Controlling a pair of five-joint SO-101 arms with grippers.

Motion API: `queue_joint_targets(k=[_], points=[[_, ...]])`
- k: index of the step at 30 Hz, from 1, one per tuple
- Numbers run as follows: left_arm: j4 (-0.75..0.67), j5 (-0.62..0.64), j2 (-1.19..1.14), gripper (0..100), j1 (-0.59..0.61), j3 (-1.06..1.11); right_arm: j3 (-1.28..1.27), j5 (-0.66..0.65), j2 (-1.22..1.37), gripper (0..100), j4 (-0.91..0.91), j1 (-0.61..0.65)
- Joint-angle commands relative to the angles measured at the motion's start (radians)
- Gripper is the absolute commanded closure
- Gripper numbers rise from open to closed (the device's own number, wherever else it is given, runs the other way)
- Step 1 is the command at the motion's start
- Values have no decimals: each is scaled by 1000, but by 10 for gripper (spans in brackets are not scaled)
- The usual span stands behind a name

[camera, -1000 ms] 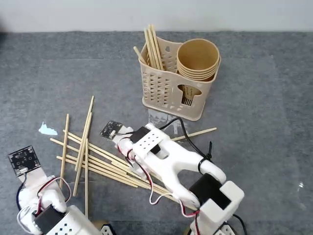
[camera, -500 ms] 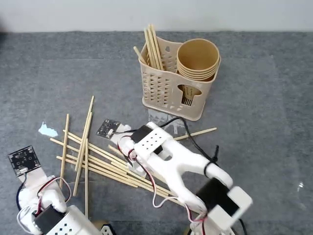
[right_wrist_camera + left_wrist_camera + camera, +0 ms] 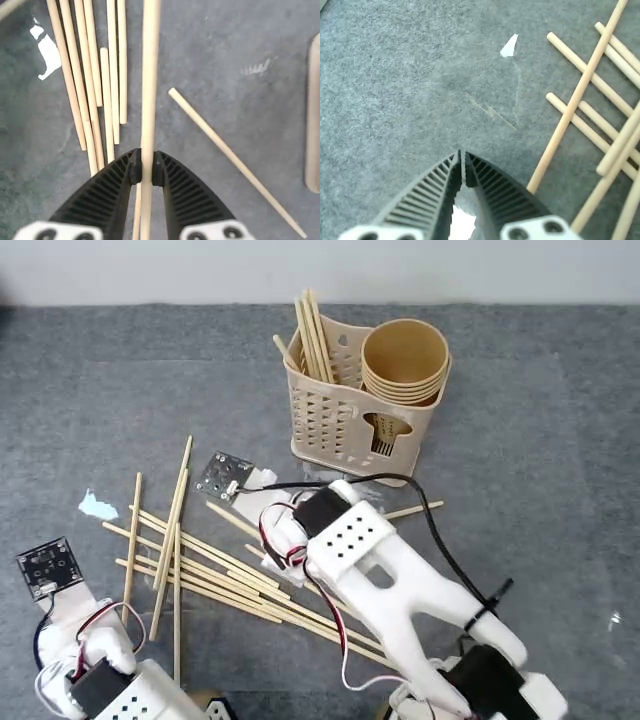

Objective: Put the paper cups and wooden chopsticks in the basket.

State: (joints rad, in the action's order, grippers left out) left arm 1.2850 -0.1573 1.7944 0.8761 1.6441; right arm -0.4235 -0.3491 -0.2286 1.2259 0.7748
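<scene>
Nearest the arms' bases, the left gripper [image 3: 462,161] hangs just above the grey tabletop [image 3: 540,490] with its jaws pressed together and nothing between them. A pale scrap [image 3: 509,46] lies on the tabletop beyond it, and the ends of the loose chopsticks [image 3: 190,565] are off to one side.

Farther out, the right gripper [image 3: 146,167] is clamped on one chopstick [image 3: 150,75], which runs straight out past the jaw tips. Below it the loose chopsticks lie in a criss-crossed heap on the tabletop, several of them side by side. A single chopstick [image 3: 410,510] lies apart from the heap, near the foot of the basket [image 3: 335,425].

The basket stands upright at the far side of the tabletop. One compartment holds a nested stack of paper cups [image 3: 405,360]. The other holds several upright chopsticks [image 3: 312,335] that lean and stick out above the rim.
</scene>
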Motion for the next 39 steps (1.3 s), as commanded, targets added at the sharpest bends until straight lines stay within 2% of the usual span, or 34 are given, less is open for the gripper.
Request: queue_joint_targets(k=[1,9,15,25,30,34,39], points=[[-17,-8,-3,985,-8,-7,153,-2,-84,991,45,-13],[-17,-8,-3,985,-8,-7,572,2,-91,991,142,-15],[-17,-8,-3,985,-8,-7,767,2,-90,991,56,-77],[-17,-8,-3,985,-8,-7,786,31,-84,991,-344,-206],[-17,-8,-3,985,-8,-7,786,58,5,991,-516,-266],[-17,-8,-3,985,-8,-7,786,58,101,991,-601,-321],[-17,-8,-3,985,-8,-7,786,61,194,991,-613,-366]])
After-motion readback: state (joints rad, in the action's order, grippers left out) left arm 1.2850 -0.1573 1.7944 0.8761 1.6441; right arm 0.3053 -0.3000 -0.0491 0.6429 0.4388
